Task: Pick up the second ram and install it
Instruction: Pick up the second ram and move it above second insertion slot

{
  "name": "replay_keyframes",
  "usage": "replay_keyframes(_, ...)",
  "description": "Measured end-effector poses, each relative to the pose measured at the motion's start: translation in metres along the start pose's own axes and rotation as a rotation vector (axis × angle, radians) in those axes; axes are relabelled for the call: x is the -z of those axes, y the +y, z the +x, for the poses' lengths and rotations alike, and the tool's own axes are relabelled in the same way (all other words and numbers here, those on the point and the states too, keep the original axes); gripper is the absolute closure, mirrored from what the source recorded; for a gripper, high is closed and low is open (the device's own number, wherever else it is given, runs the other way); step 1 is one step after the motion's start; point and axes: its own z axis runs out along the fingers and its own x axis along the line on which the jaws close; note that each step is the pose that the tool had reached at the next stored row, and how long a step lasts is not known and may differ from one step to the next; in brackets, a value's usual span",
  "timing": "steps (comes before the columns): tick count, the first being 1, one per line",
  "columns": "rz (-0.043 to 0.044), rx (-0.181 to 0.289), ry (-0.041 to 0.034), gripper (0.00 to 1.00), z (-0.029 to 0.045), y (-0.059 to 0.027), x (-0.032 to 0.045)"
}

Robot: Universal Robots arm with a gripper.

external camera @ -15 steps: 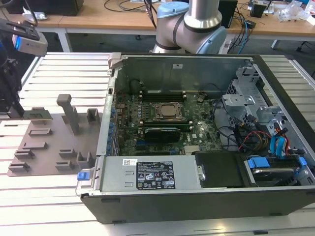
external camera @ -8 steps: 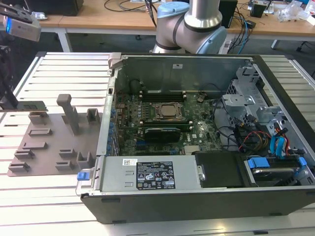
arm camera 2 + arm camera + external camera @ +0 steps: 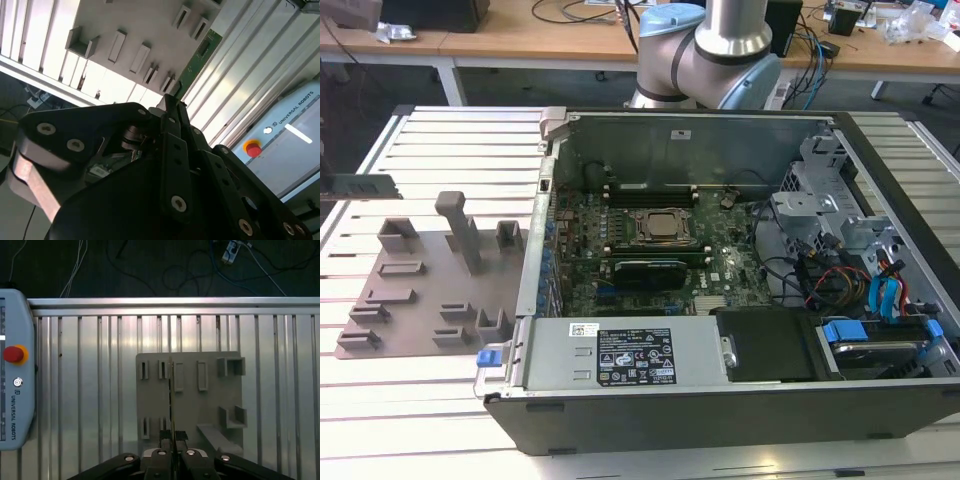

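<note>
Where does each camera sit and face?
Exterior view: off the arm, looking down on the open computer case and fixture plate; the arm behind.
First wrist view: on the wrist, facing down at the slatted table past the end effector.
Second wrist view: on the wrist, oblique along the end effector, shut on the second ram.
Shared: all three show the fixture plate.

The bench [image 3: 100, 390] is ribbed bare metal, brushed and glaring where light strikes it. The fixture plate [image 3: 190, 410] is matt grey plastic. The tool [image 3: 172, 439] is matt black with shiny screw heads. The second ram [image 3: 197, 62] in it is green circuit board, faintly sheened. The computer case [image 3: 650, 150] is dull grey sheet metal with a white sticker [image 3: 635, 357].
</note>
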Motion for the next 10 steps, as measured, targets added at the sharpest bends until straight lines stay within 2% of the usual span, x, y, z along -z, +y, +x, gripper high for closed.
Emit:
replay_keyframes(2,0.0,0.0,-0.0001,0.87,0.0,0.0002,0.0037)
replay_keyframes(8,-0.0001,0.0,0.0,0.87,0.0,0.0001,0.004)
replay_keyframes(9,-0.0003,0.0,0.0002,0.87,0.0,-0.0011,0.0043)
replay_keyframes(10,-0.0001,0.0,0.0005,0.87,-0.0001,-0.0065,0.0043)
